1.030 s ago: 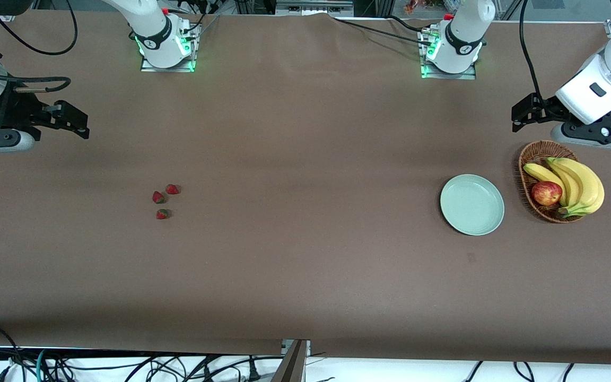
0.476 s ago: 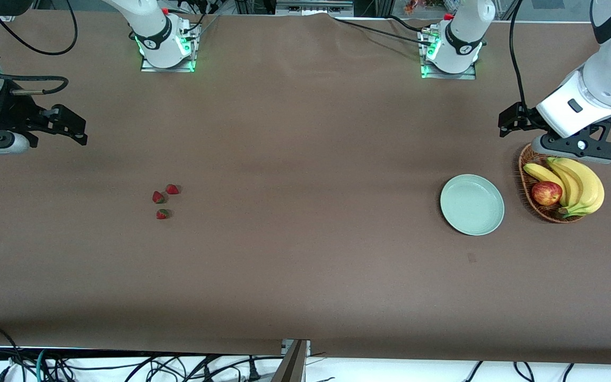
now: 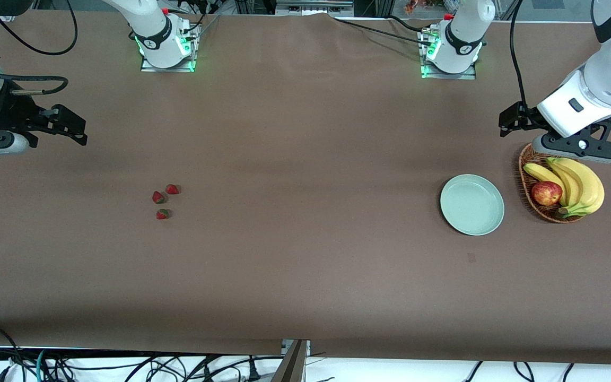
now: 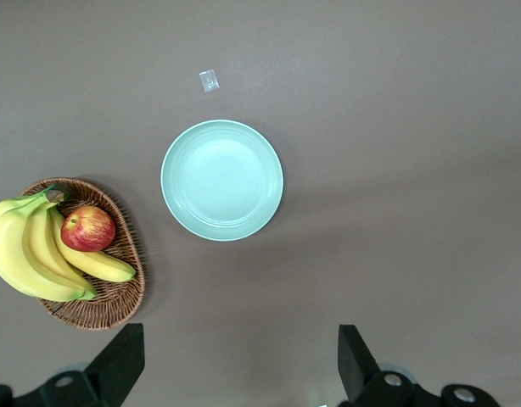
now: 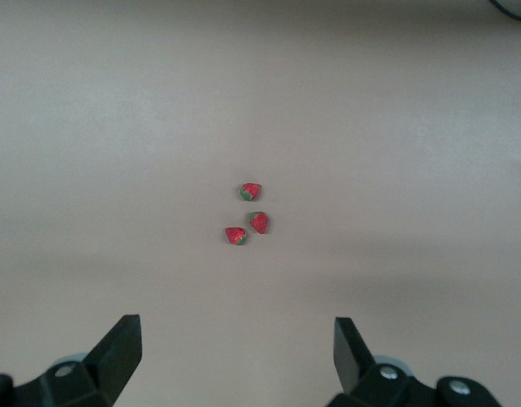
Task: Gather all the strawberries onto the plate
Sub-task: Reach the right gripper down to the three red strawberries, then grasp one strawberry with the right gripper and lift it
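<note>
Brown table [image 3: 305, 265] | strawberries [image 3: 163, 200] loose | plate [image 3: 472, 205] unlabelled

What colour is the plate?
Pale mint green, plain, with nothing on it: the plate shows best in the left wrist view.

White glossy arm links, black joint bands, green-lit bases on metal plates, black cables trailing from wrists, left gripper [image 3: 508, 123] black-fingered on grey mount, right gripper [image 3: 75, 127] black with blue light
</note>
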